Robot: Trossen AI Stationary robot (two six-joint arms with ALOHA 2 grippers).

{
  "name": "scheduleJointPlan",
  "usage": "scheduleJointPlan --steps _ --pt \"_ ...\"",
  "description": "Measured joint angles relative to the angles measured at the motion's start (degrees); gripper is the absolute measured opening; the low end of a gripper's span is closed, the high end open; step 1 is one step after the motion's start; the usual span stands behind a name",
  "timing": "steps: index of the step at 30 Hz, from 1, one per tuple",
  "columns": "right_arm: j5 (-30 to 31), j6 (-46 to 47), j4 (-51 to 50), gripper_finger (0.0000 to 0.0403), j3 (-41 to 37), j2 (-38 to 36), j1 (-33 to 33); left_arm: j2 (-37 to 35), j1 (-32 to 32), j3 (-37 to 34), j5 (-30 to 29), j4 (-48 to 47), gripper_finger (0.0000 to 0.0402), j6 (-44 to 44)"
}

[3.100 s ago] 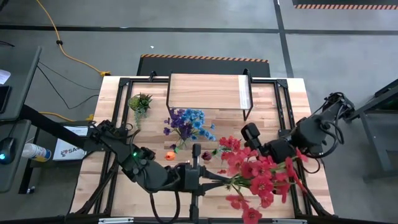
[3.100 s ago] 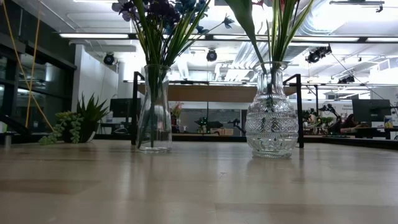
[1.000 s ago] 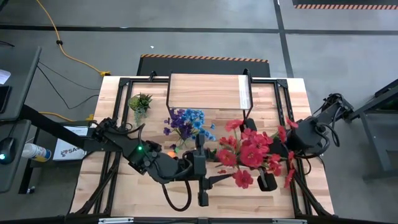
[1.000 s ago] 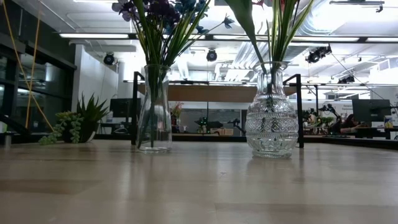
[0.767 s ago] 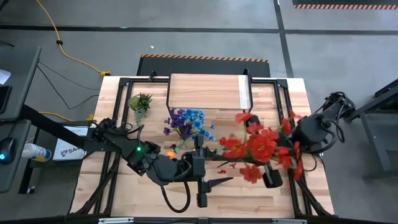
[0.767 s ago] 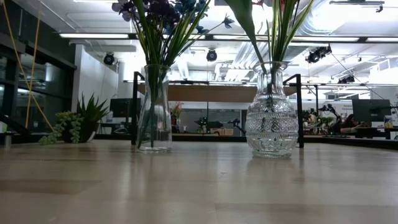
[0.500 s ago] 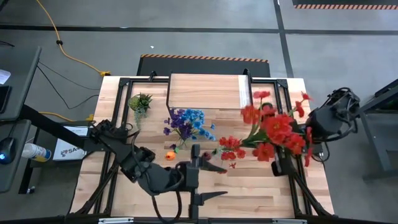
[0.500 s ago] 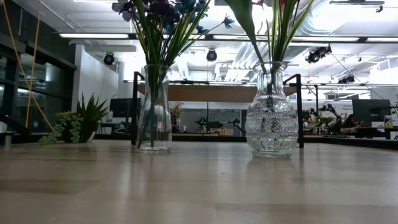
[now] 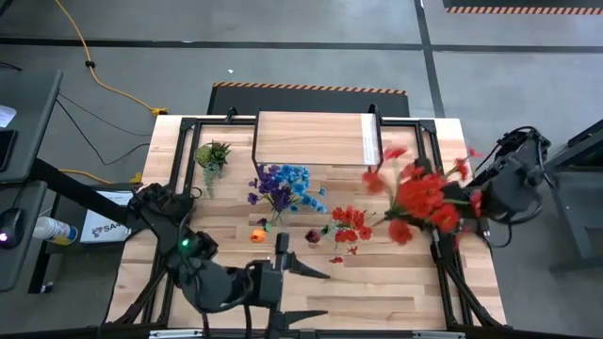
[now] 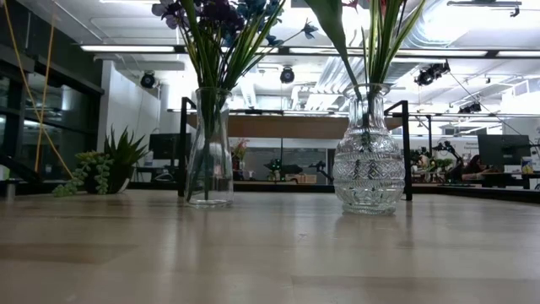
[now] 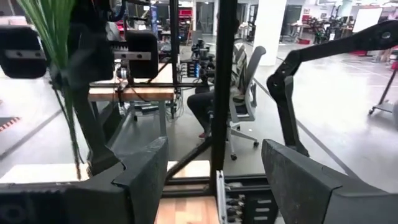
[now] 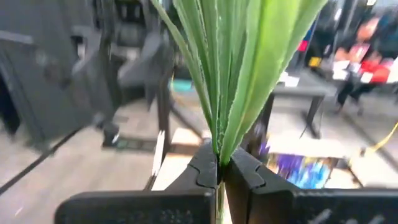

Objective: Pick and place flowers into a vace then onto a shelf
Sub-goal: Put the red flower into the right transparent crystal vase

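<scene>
The counter point(image 9: 415, 273) carries the shelf point(image 9: 311, 139) at the middle of its far edge, and two glass vases stand in front of it: a slim one point(image 10: 208, 148) with blue and purple flowers point(image 9: 283, 185) and a cut-glass one point(image 10: 365, 152) with a few red blooms point(image 9: 350, 223). The biggest risk is the large red bunch point(image 9: 422, 193), which hangs over the counter's right part, close to the cut-glass vase's blooms. Its long stems could sweep the cut-glass vase or the shelf legs on the way in, or miss the narrow neck and topple the vase. A slip in the grip would drop it onto the counter. The right hand point(image 12: 221, 171) is clamped shut on the bunch's green stems point(image 12: 233, 74), blooms up above the hand, leaning back toward the right arm. The left hand point(image 9: 297, 292) sits at the near edge, jaws spread wide and empty
</scene>
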Motion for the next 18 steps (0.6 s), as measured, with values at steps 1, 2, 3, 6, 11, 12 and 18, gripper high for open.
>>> scheduleJointPlan --steps 1,2,3,6,11,12,18 --pt "-0.1 1.86 -2.09 0.0 0.0 0.28 0.53 0.0 -0.35 0.0 -0.26 -0.54 0.0291 -0.8" --pt "-0.11 3.63 -4.28 0.0 0.0 0.62 1.06 0.0 -0.7 0.0 -1.06 -1.49 0.0291 -1.98" --pt "-0.13 5.38 -6.35 0.0 0.0 0.98 1.72 0.0 -0.96 0.0 -1.9 -2.45 0.0291 -3.36" --pt "-0.18 9.85 -10.93 0.0 -0.02 2.13 4.14 0.0 -2.17 0.0 -5.59 -5.34 0.0291 -6.99" --pt "1.11 12.61 -11.84 0.0 -0.02 3.35 8.43 -0.02 -3.93 0.0 -11.36 -9.01 0.0291 -12.78" --pt "2.01 12.85 -11.91 0.0 -0.02 3.5 9.3 -0.02 -4.23 0.0 -11.91 -9.98 0.0291 -14.2" --pt "11.47 15.58 -15.46 0.0 0.0 4.24 14.51 -0.02 -5.97 0.0 -16.59 -17.0 0.0292 -24.62"
